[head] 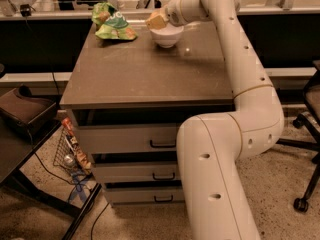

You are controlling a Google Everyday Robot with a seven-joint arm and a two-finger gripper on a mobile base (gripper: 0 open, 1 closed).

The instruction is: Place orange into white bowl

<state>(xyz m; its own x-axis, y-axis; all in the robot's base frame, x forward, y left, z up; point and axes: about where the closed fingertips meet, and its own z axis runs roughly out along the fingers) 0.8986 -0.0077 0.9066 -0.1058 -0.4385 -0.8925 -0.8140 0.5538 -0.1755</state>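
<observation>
White robot arm (225, 149) fills the right side, rising from the floor and bending back over toward the white bowl (167, 36). Brown drawer cabinet (145, 74) carries the bowl on its top, near the far edge, upright. Green and yellow snack bag (112, 23) lies left of the bowl, apart from it, also at the far edge. Wire basket (70, 151) sits on the floor, well below and left of the bowl. Gripper (158, 21) hangs just over the bowl's left rim, about touching it (whether it's open, closed or gripping: can't tell). Orange (155, 20): only a yellowish patch right at the gripper's tip, above the bowl's left rim, and I can't separate it cleanly from the gripper itself.
</observation>
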